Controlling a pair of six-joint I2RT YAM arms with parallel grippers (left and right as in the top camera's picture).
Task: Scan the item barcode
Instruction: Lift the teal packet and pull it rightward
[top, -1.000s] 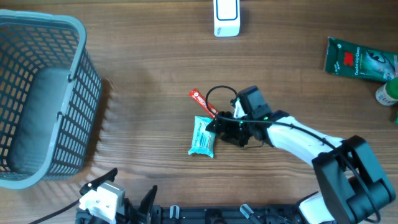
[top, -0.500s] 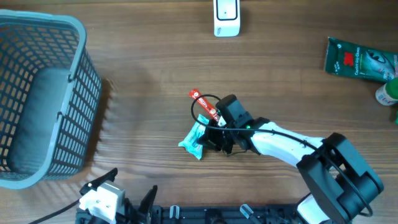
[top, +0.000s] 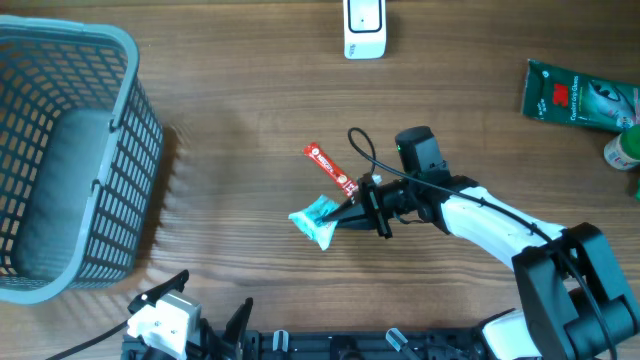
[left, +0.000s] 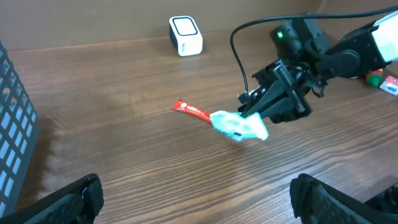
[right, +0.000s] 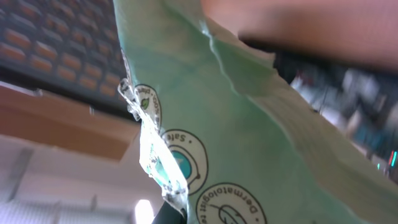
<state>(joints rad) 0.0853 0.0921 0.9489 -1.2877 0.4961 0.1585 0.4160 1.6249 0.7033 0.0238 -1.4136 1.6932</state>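
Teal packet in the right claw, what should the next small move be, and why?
Probably carry the teal packet up the table toward the white scanner. The right claw is shut on one end of the packet, the scanner stands well away at the table's far edge, and the red stick lies close by, so a slight lift seems wise.

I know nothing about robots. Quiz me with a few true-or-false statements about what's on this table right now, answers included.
1. The right arm has its jaws shut on the teal packet. True.
2. The red stick lies inside the basket. False: it lies on the wooden table, close to the packet.
3. The white scanner sits at the table's far edge, apart from the packet. True.
4. The left arm has its jaws shut. False: they stand open, holding nothing.
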